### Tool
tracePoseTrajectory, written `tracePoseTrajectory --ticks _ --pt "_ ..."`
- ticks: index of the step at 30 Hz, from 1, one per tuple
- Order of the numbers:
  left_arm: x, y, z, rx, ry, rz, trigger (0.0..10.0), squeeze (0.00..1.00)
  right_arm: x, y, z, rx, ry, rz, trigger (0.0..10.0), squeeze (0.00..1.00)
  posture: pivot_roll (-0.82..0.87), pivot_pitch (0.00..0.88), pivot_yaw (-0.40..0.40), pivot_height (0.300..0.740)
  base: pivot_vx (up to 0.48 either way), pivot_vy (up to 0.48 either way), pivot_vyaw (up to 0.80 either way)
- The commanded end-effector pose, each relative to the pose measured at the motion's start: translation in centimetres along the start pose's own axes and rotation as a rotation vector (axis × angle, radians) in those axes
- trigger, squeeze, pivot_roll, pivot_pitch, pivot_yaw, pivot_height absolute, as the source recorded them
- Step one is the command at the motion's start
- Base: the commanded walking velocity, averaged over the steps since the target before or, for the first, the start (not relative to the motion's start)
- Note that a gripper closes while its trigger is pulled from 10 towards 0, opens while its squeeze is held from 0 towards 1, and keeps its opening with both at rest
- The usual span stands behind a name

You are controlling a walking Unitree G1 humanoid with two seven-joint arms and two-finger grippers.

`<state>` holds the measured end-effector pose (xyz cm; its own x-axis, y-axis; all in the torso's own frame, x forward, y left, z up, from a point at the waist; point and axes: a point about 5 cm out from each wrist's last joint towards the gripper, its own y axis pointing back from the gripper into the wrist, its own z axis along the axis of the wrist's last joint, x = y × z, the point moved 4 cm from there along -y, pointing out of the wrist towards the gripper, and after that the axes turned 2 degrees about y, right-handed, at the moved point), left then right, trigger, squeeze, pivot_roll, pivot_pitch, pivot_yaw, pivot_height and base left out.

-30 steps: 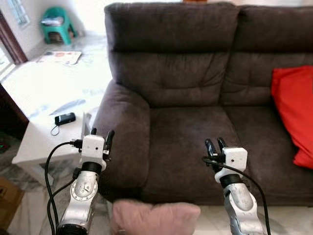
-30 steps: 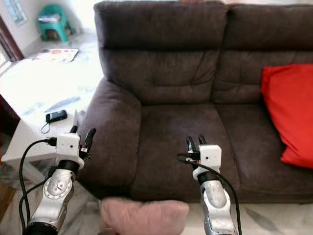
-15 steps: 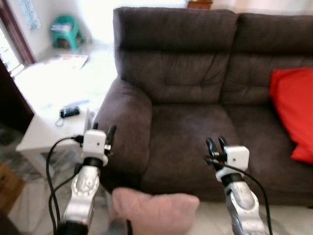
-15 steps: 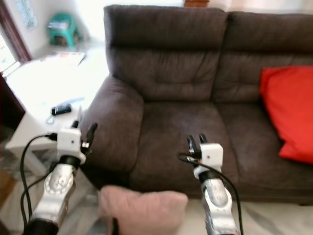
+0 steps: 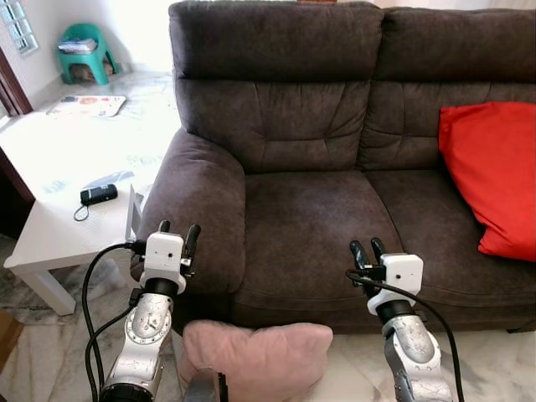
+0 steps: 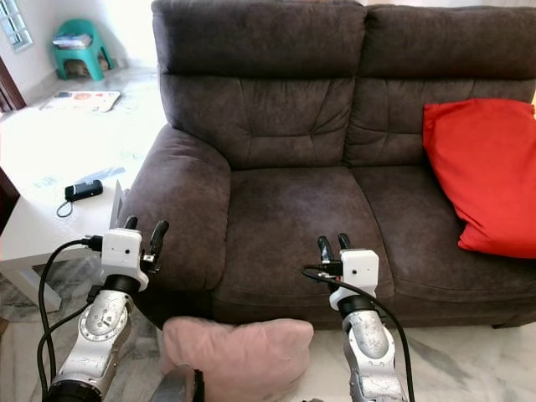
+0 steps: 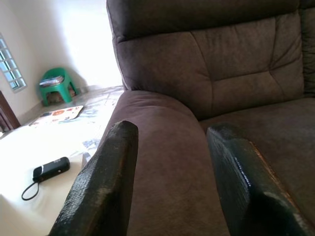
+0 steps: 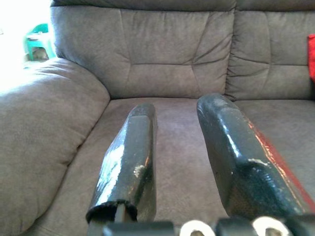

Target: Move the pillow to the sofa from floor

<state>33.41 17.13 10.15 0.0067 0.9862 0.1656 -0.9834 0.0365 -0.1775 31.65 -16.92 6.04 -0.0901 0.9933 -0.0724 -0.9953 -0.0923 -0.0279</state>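
Pink pillow [image 5: 255,356]: lying on the floor against the front of the sofa [image 5: 301,226], between both arms, ungrasped. Left gripper [image 5: 176,236]: hovering raised before the armrest [image 7: 162,147], fingers parted, empty. Right gripper [image 5: 366,251]: pointing over the seat, fingers slightly apart, empty. Wrist views are omitting the pillow. Red cushion [image 5: 490,176]: leaning on the sofa's right.

Both silver arms reach up toward twelve o'clock. The left gripper [image 5: 177,233] holds its fingers spread wide. The right gripper [image 5: 367,249] shows a narrower gap, fingers parted.
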Motion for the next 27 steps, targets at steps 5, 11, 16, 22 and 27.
tracePoseTrajectory --ticks 5,11,16,22,27 --pt "0.00 -0.23 0.21 0.000 -0.005 -0.011 10.0 0.00 0.23 -0.24 0.15 0.005 -0.004 0.008 10.0 0.00 0.06 0.000 -0.014 0.628 0.000 0.000 0.00" --pt "0.02 -0.25 0.20 0.000 -0.006 -0.011 10.0 0.00 0.45 -0.30 0.16 0.007 -0.006 0.017 10.0 0.00 0.06 0.000 -0.013 0.603 0.000 0.000 0.00" --pt "-0.07 -0.27 0.15 0.002 -0.006 -0.013 10.0 0.00 0.39 -0.17 0.21 -0.003 0.000 0.019 10.0 0.00 0.06 0.000 -0.015 0.585 0.000 0.000 0.00" --pt "-0.06 -0.29 0.15 0.002 -0.005 -0.011 10.0 0.00 0.31 -0.25 0.30 -0.007 -0.001 0.020 10.0 0.00 0.06 0.000 -0.016 0.585 0.000 0.000 0.00" --pt "-0.06 -0.27 0.12 0.003 -0.006 -0.012 10.0 0.00 0.43 -0.30 0.33 -0.007 -0.001 0.025 10.0 0.00 0.06 0.000 -0.016 0.585 0.000 0.000 0.00"
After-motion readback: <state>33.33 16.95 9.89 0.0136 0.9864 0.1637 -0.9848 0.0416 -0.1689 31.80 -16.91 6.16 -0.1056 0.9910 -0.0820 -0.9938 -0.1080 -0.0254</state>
